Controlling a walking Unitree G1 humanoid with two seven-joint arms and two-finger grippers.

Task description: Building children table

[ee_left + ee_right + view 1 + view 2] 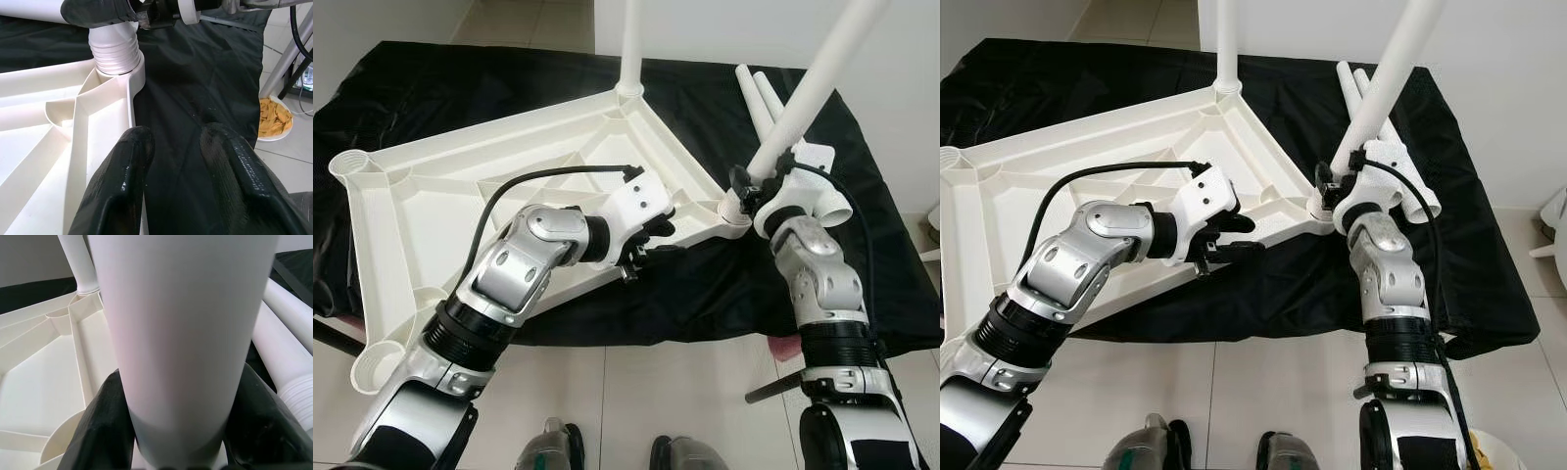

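Here the upturned white tabletop lies on a black cloth; the right gripper clamps a tilted table leg at its corner socket. Cross-threading threatens. The left gripper, fingers apart, straddles the rim.

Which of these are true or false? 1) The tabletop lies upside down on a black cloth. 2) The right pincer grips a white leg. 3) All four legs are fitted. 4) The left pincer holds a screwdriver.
1) True: the white tabletop lies ribs-up on the black cloth.
2) True: the right pincer is clamped on a leg at the right-hand corner socket.
3) False: one upright leg stands at the far corner, and two spare legs lie on the cloth.
4) False: the left pincer holds nothing, at the tabletop's edge.
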